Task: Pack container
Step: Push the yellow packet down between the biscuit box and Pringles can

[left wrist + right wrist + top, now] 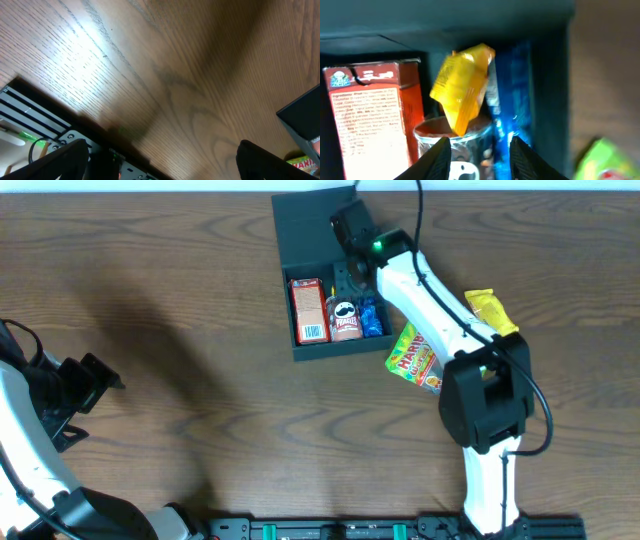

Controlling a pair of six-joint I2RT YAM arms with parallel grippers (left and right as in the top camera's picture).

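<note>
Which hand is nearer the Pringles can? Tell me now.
Right. The right hand hangs over the container, just beyond the Pringles can; the left hand sits far off at the table's left edge.

Dark wood-grain table (200, 330), black container (305, 235) standing open on it, green sweet bag (410, 360), yellow packet (488, 308) alongside

This is a robot lab or test bench, not a home. Two white-and-black arms, the left arm (25, 435) and the right arm (440, 305), rise from a black metal rail (330, 530) that runs along the near edge of a wood-grain table (200, 330). A black cable (420, 205) loops along the right arm. A green status light (378, 247) glows on the right arm. Beyond the far edge is a plain white strip (150, 185).
</note>
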